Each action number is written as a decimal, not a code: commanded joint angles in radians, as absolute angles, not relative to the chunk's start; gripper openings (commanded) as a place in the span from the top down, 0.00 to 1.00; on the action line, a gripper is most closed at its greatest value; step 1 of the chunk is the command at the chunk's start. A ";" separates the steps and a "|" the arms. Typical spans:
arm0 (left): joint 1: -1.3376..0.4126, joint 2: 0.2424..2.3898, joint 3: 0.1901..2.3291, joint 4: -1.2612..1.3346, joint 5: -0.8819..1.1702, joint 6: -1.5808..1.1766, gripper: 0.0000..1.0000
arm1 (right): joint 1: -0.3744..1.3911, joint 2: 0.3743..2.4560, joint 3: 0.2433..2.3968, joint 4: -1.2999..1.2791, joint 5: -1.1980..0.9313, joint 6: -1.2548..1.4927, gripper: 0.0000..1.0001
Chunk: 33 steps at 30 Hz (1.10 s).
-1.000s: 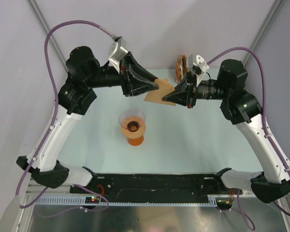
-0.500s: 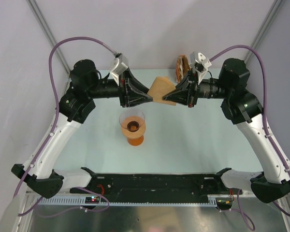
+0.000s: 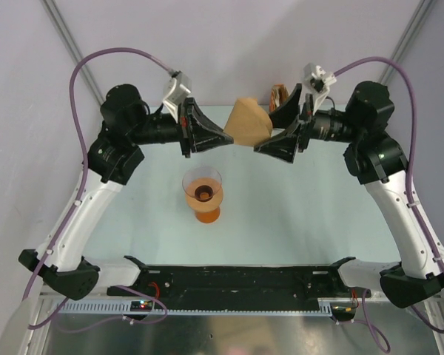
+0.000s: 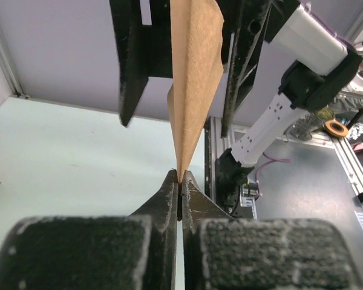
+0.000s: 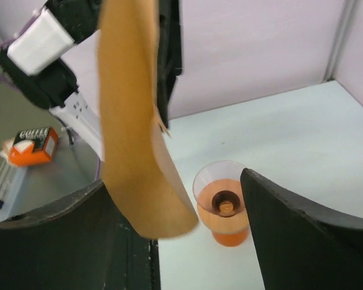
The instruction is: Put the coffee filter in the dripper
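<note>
1. The coffee filter (image 3: 250, 123), a creased tan paper cone, hangs in the air between both claws. The left claw (image 3: 228, 138) is clenched on its corner and the right claw (image 3: 266, 130) is spread wide around it. The translucent orange dripper (image 3: 203, 194) stands well apart on the desk (image 3: 303, 207).
2. Left wrist: ribbed pads (image 4: 163, 199) pinch the filter's folded tip.
3. Right wrist: the filter hangs between the open dark fingers (image 5: 308, 241), gripped by neither, with the dripper below.

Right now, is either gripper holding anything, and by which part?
The left gripper pinches the coffee filter by its narrow pointed end. The right gripper is open, jaws standing either side of the filter, holding nothing.
</note>
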<state>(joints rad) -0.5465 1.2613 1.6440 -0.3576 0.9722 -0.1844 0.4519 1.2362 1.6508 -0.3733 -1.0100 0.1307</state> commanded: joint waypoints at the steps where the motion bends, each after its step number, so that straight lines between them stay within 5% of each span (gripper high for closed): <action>1: -0.518 1.274 1.712 -0.182 0.952 -0.387 1.00 | 0.363 1.229 1.654 -0.169 -1.033 0.369 0.12; 8: -0.510 1.288 1.652 0.186 0.867 -0.681 1.00 | 0.356 1.196 1.532 0.253 -0.960 0.677 0.10; 16: -0.510 1.316 1.620 0.337 0.762 -0.844 1.00 | 0.449 1.211 1.488 0.473 -0.711 0.701 0.20; 22: -0.511 1.309 1.575 0.375 0.741 -0.871 1.00 | 0.520 1.239 1.507 0.481 -0.630 0.697 0.23; 33: -0.511 1.303 1.549 0.423 0.744 -0.905 1.00 | 0.547 1.273 1.519 0.452 -0.563 0.708 0.44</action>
